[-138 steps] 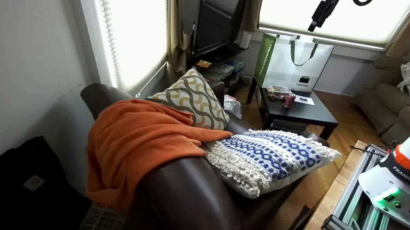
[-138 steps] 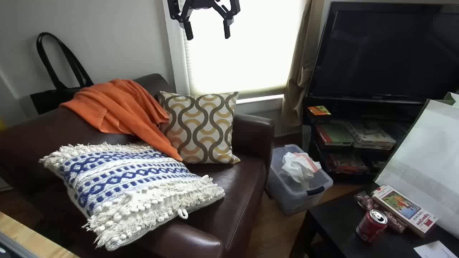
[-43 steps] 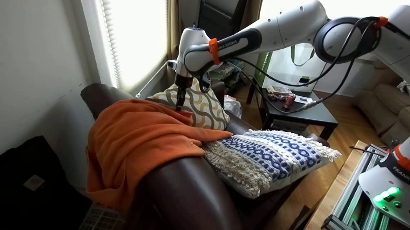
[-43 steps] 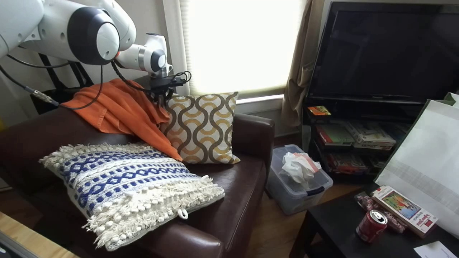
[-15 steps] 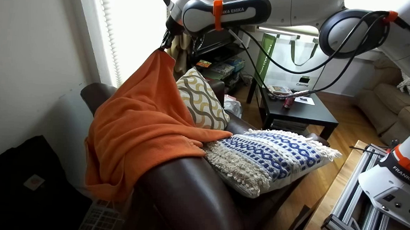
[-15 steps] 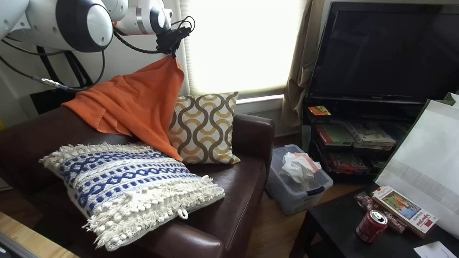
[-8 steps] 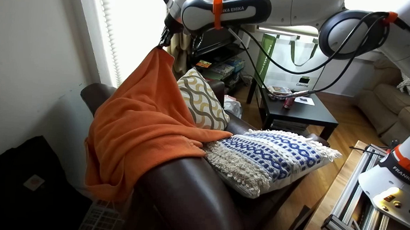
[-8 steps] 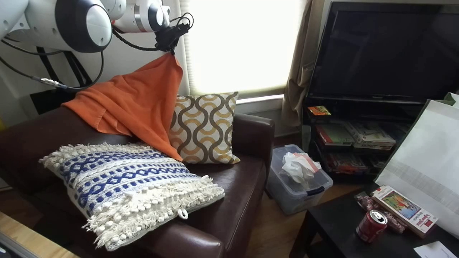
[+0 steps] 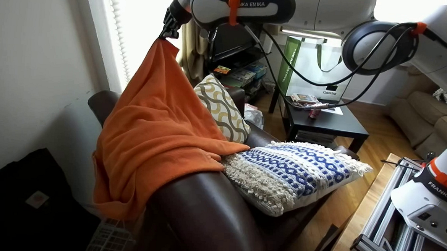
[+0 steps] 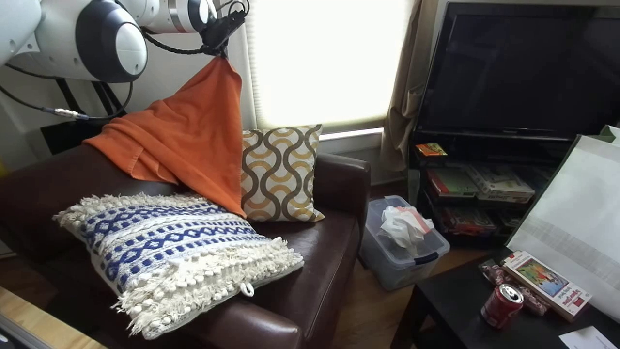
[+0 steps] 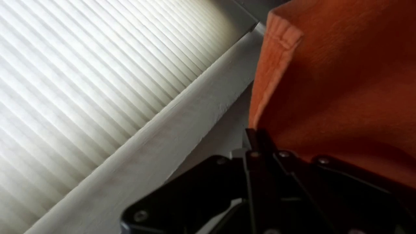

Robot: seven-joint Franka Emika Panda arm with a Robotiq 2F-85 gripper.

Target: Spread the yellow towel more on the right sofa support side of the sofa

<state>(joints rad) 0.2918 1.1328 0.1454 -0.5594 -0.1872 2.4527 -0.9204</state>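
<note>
The yellow towel, a plain orange cloth (image 9: 150, 137), drapes over the right sofa support side, the broad rounded dark brown padding (image 9: 207, 209). That padding's far end (image 9: 104, 103) shows left of the cloth. One corner of the towel (image 10: 193, 131) is pulled up into a peak, and my gripper (image 9: 161, 37) is shut on it, well above the sofa (image 10: 310, 242). In the wrist view the fingers of my gripper (image 11: 255, 130) pinch the edge of the towel (image 11: 331, 84), and a folded hem juts out past them. Another tip of the towel touches the blue-and-white cushion.
A curvy-patterned cushion (image 10: 281, 179) stands behind the towel; a fringed blue-and-white cushion (image 10: 189, 242) lies in front. The window blind (image 11: 97, 81) and its sill are close to my gripper. A black bag (image 9: 24, 203) sits by the wall. A coffee table (image 9: 334, 123) stands farther off.
Earlier my gripper stood open above the sofa, then came down to the towel's edge and took hold. Over the last second it has risen and moved left in both exterior views, stretching the cloth higher.
</note>
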